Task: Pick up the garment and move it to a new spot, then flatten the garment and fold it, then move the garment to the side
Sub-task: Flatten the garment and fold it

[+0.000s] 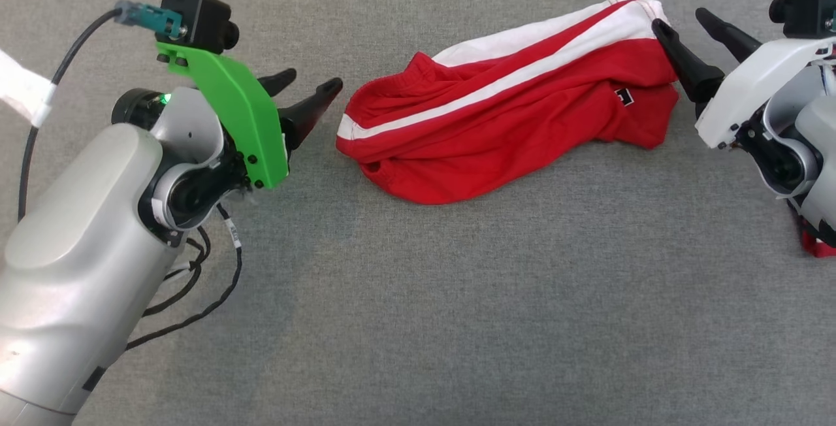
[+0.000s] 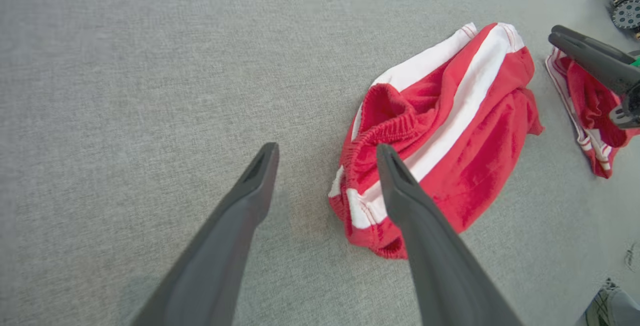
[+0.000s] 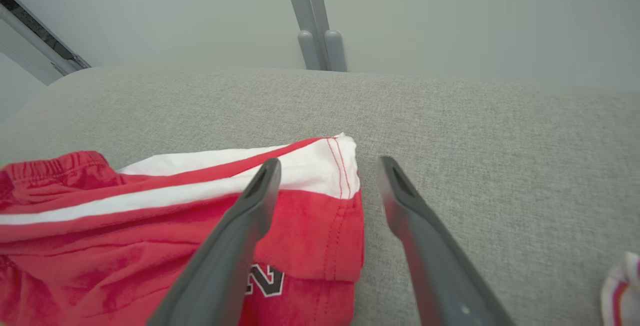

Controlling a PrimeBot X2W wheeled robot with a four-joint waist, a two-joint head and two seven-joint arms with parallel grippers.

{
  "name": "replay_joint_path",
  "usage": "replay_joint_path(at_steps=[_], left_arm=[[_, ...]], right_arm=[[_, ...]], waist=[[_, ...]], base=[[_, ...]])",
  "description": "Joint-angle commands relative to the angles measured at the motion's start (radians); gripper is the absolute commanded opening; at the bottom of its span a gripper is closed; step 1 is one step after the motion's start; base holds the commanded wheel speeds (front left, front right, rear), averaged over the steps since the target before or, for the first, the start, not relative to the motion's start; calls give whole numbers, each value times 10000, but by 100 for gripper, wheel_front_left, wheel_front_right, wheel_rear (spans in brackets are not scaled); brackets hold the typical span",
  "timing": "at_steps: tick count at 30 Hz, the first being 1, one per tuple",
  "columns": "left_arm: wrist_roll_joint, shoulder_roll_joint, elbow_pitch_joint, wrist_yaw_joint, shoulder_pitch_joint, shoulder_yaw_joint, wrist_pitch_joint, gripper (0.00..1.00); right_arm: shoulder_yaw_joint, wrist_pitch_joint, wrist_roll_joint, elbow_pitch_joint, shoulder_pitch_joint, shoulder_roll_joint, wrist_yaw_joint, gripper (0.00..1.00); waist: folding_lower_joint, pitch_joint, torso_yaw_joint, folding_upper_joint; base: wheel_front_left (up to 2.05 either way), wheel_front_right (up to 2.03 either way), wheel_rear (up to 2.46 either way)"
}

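Garment (image 1: 509, 119): red shorts with white side stripes, lying rumpled and lengthwise on the table, between the two grippers.
Garment ends: the elastic waistband points toward the left gripper, the stitched leg hem toward the right one.
Patch (image 3: 265, 280): a small dark and white number mark on the red cloth near the hem.
Table (image 1: 418, 321): covered in grey woven cloth, bare in front of the garment.
Left gripper (image 1: 313, 80): jaws spread wide, grasping nothing; the fingertips sit just beside the waistband end, with a thin strip of table between in the head view.
Left wrist view: one finger crosses in front of the waistband corner; whether it touches cannot be told.
Right gripper (image 1: 679, 19): jaws spread wide, grasping nothing; it sits at the hem end.
Right wrist view: the hem's edge lies between the two fingers, one finger over the red cloth, the other over bare table; contact cannot be told.
Second garment (image 2: 590, 111): also red with white stripes, lying apart from the first, beyond the right gripper.
Bracket (image 1: 228, 112): bright green, on the left wrist, carrying a black camera.
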Motion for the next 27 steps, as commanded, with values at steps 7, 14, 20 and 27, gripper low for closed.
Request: replay_joint_path(at_steps=[7,14,20,27], left_arm=[[1513,388,-558,761,861,237,-2473,100],[2675,579,-1617,2044,2253,462,-4861,100],[3196,403,-2376,2825,3462,499,-6339,100],[3848,49,-2318,3427,4585,608,-7315,100]], right_arm=[[-206,-632,73,56,692,-76,-16,100],[-1574,-697,-193,286,1810,10,-14,100],[-2359,-702,-423,594,2337,187,-14,100],[-2301,-7,228,1544,2115,29,-14,100]], waist=[[-1,-771,-94,0],[-1,-1085,358,0],[-1,-999,950,0],[-1,-837,1840,0]], base=[[0,0,0],[0,0,0],[0,0,0],[0,0,0]])
